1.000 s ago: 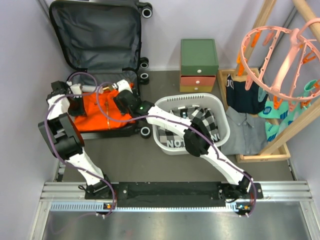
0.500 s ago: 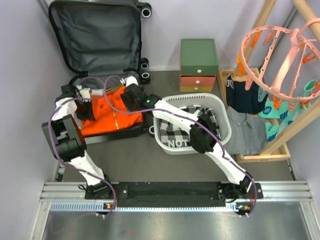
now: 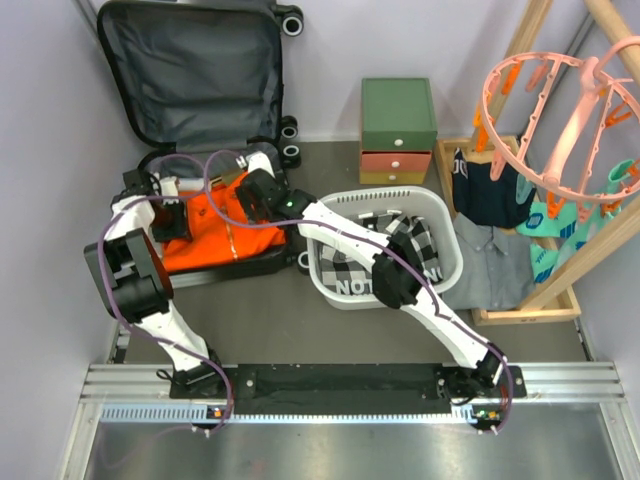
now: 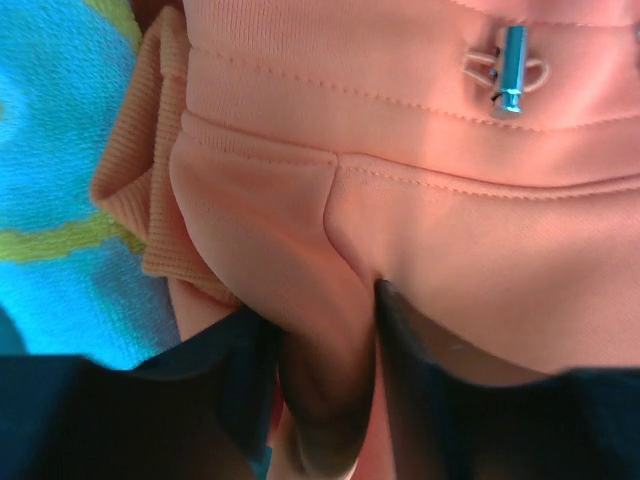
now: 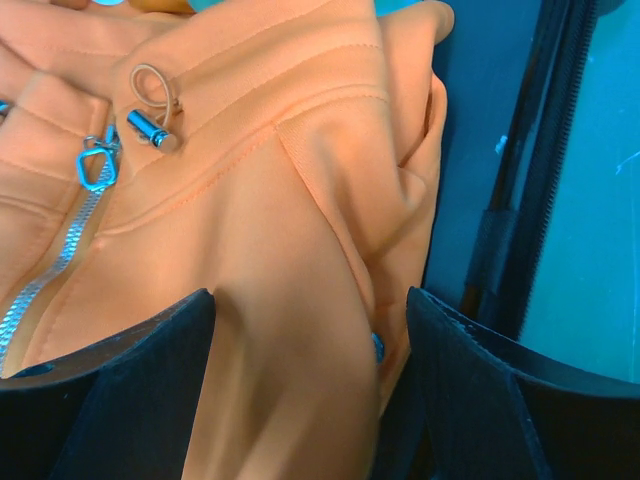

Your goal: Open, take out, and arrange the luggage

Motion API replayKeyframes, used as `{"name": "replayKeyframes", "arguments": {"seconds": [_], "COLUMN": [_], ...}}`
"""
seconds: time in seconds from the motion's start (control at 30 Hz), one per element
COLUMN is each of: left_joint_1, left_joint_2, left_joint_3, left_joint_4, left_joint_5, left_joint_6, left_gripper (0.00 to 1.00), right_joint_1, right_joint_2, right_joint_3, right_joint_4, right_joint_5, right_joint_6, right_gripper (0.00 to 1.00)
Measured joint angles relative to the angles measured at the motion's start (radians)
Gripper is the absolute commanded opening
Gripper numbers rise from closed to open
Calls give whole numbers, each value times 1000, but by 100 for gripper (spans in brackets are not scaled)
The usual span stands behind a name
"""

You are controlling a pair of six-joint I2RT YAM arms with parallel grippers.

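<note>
So, your luggage [image 3: 190, 80] sits at the far left of the tabletop [image 3: 300, 330], lid flipped open toward the back wall, with an orange jacket [image 3: 200, 245] lying in the bottom half. Your left hand [image 4: 330, 300] loosely has a fold of that jacket between its fingers. Your right hand [image 5: 310, 310] is spread wide, straddling a ridge of the same fabric beside the zipper [image 5: 50, 270], not clamped.

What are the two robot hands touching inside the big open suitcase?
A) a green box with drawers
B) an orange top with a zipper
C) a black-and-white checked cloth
B: the left gripper and right gripper are both down on the orange top lying in the open luggage, and its zipper shows in the right wrist view.
</note>
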Motion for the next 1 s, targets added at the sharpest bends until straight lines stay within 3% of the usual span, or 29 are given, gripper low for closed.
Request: {"name": "replayKeyframes", "arguments": {"seconds": [0.13,0.27,0.37,0.57,0.67,0.7,0.8,0.83,1.0], "left_joint_1": [0,1,3,11,12,12,13,13,24], "left_joint_2": [31,62,77,97,111,116,132,138,150], "left_joint_3": [6,23,35,55,68,71,82,88,109], "left_joint_4": [0,-2,-8,-23,-32,-35,-44,-48,-74], "left_joint_5": [0,2,14,43,62,74,122,137,196], "left_joint_6": [-8,-16,-22,-25,-24,-24,-26,-22,-11], "left_gripper": [60,61,62,57,45,39,11,0,0], "right_joint_1": [7,7,7,19,19,19,17,14,-10], "right_joint_2": [18,29,42,56,65,66,67,65,27], "right_joint_3": [18,37,53,53,39,34,25,15,-53], "right_joint_4": [-6,-19,-23,-14,-21,-20,-14,-7,37], "right_joint_5": [22,4,-29,-77,-101,-111,-151,-164,-241], "right_joint_6": [-22,-25,-31,-91,-83,-80,-62,-53,-8], "right_gripper": [76,78,74,46,30,18,0,0,0]}}
